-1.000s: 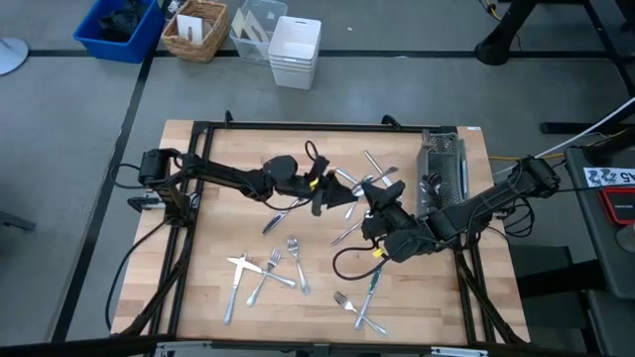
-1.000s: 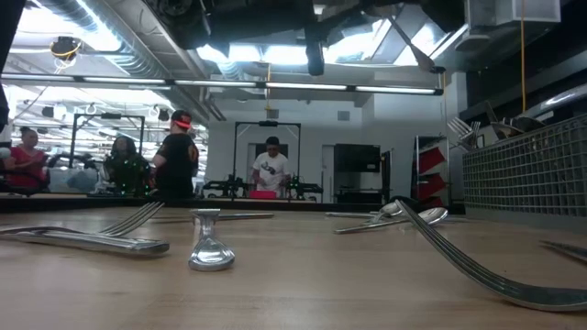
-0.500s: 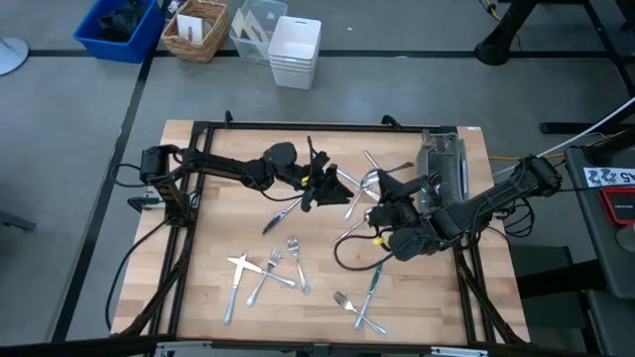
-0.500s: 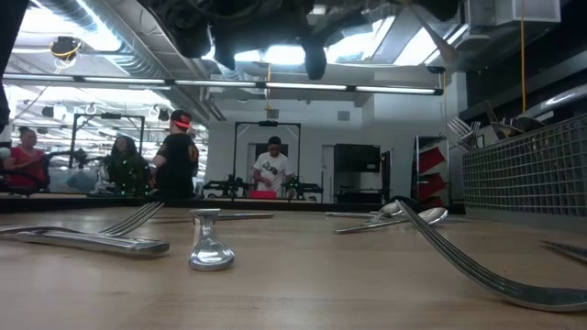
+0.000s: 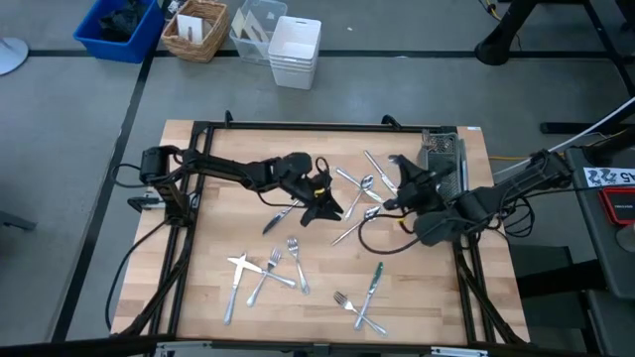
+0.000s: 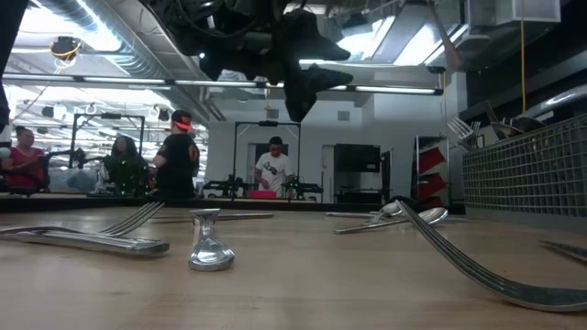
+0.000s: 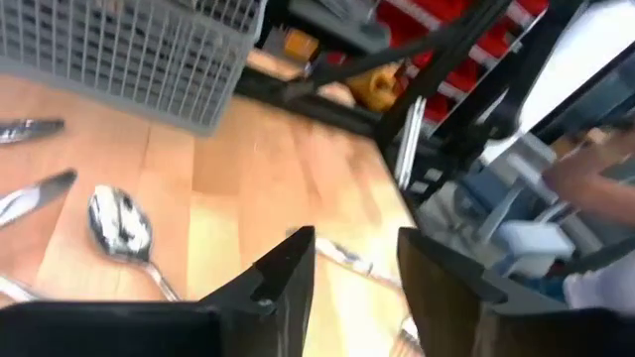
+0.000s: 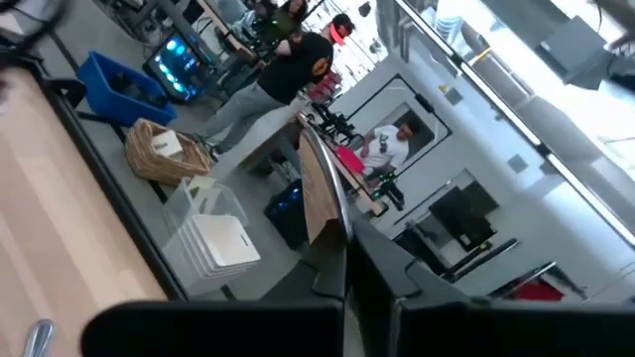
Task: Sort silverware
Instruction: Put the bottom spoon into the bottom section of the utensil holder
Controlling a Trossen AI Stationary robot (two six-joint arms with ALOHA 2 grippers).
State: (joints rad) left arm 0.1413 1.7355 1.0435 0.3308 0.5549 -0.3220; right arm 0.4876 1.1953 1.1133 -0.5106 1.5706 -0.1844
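The left claw [image 5: 325, 201] hovers over the middle of the wooden desk [image 5: 213, 238], its fingers [image 7: 288, 278] parted with nothing between them. The right claw [image 5: 405, 171] sits beside the wire-mesh caddy [image 5: 442, 169], pinched shut on what looks like a thin piece of silverware, though that is hard to make out. Loose silverware [image 5: 266, 273] lies scattered on the desk, including a spoon [image 7: 121, 226] near the left claw.

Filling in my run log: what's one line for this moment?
left gripper: jaws open, empty, above table | right gripper: jaws shut on utensil, near caddy
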